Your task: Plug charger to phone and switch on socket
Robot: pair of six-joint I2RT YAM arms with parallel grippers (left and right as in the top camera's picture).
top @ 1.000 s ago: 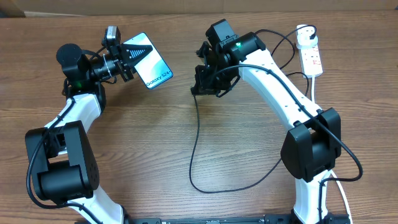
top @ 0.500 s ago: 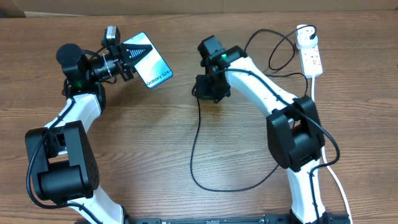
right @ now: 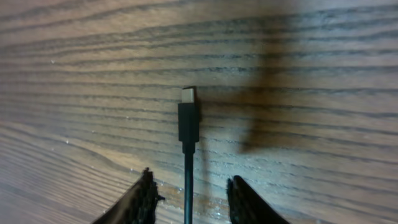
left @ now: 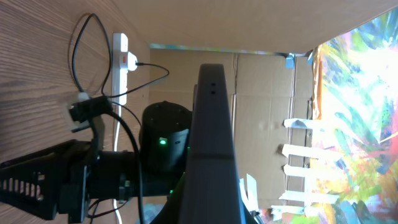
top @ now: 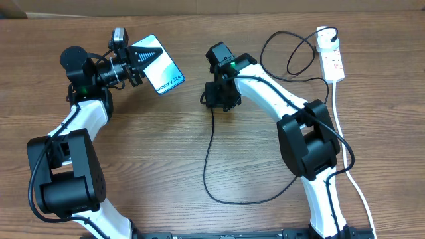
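Wooden tabletop (top: pixel 146 153) carried the charger (right: pixel 188 121), its cable running loose between the right claw's (right: pixel 189 186) parted fingers. The left claw (top: pixel 138 66) clamped the phone (top: pixel 163 66).

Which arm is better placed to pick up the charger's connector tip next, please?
Right. The right gripper hangs over the connector, which lies loose on the table between its open jaws. The left gripper is shut on the phone, away from the cable.

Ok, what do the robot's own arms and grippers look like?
The left arm and right arm are alike: white links between bulky black joint housings, a small green light near each wrist, thin black cables running alongside. The left gripper and right gripper are black.
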